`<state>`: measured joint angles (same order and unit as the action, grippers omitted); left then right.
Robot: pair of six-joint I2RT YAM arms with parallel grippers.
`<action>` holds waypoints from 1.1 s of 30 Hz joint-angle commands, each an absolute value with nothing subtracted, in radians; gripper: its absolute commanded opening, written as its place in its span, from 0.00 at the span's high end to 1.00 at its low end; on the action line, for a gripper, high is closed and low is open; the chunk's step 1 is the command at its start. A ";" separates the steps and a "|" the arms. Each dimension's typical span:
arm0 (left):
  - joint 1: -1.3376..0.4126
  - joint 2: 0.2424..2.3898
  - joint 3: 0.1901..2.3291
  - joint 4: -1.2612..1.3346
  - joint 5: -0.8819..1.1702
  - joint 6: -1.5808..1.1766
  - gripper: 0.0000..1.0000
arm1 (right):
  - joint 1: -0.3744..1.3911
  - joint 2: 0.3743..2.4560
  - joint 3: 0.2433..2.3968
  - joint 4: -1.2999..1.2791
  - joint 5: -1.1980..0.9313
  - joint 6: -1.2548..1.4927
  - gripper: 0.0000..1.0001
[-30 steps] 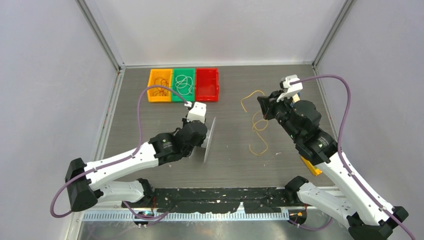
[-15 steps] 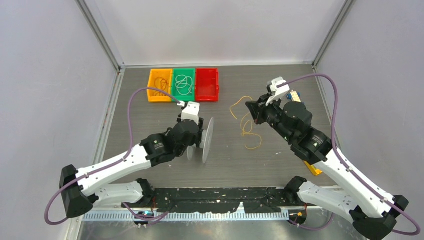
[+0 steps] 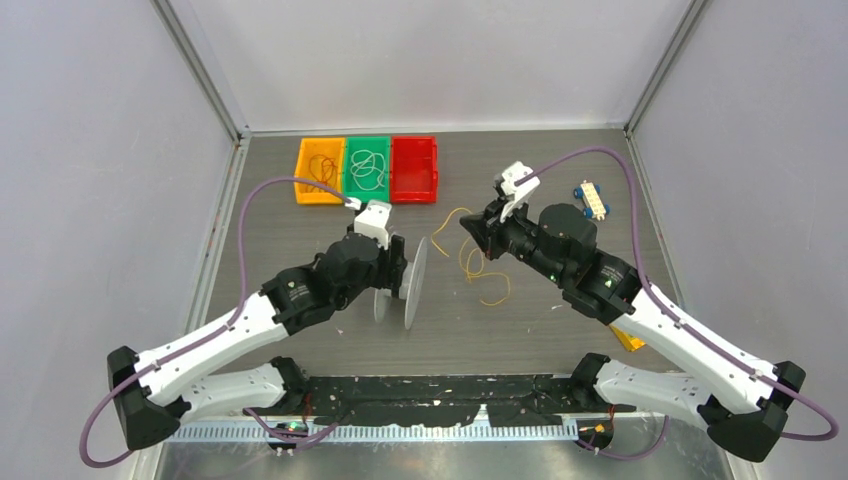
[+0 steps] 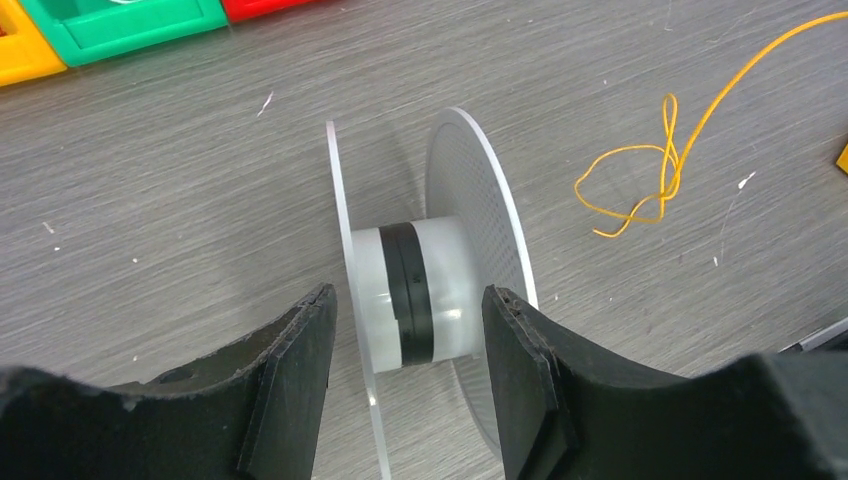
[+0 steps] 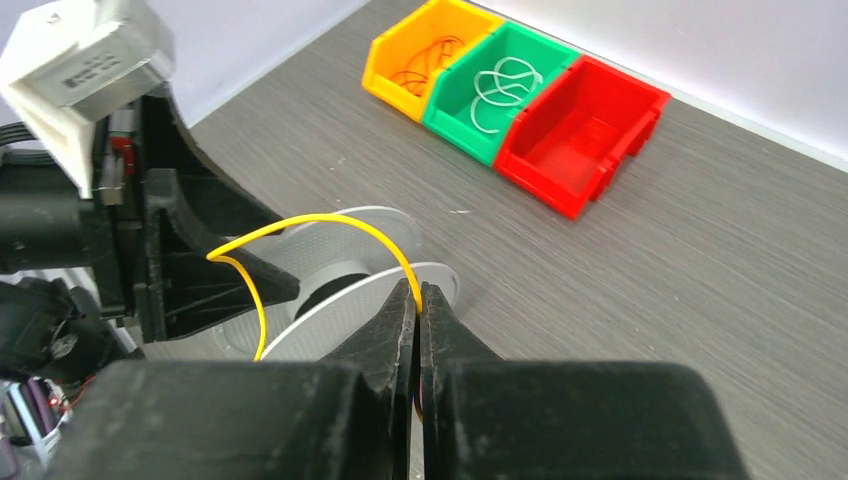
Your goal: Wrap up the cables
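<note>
The yellow-orange wire [image 3: 470, 256] lies in loose loops on the table right of centre, and also shows in the left wrist view [image 4: 660, 170]. My right gripper [image 3: 468, 226] is shut on one end of it and holds that end up near the spool. In the right wrist view the wire [image 5: 300, 220] arcs out of the pinched tips [image 5: 418, 290]. A clear spool [image 3: 410, 285] with a black band on its hub [image 4: 415, 290] stands on edge. My left gripper [image 4: 410, 310] is open, its fingers either side of the spool.
Orange [image 3: 303, 160], green [image 3: 350, 190] and red [image 3: 414, 168] bins stand in a row at the back; the orange one holds dark-red wire, the green one white wire. A small toy car [image 3: 592, 198] sits at back right. A yellow object [image 3: 625, 338] lies under the right arm.
My right gripper has moved left towards the spool, dragging the wire with it. The left gripper has opened wider.
</note>
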<state>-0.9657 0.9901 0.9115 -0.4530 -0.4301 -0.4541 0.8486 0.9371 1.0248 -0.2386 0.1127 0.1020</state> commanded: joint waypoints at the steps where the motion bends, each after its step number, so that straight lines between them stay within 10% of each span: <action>1: -0.945 0.949 0.982 -0.515 -0.398 -0.422 0.43 | 0.868 0.945 1.054 -0.119 -0.034 0.066 0.95; 33: -0.911 0.758 1.083 -0.659 -0.006 -0.186 0.49 | 1.029 1.229 1.031 0.058 -0.116 0.021 0.95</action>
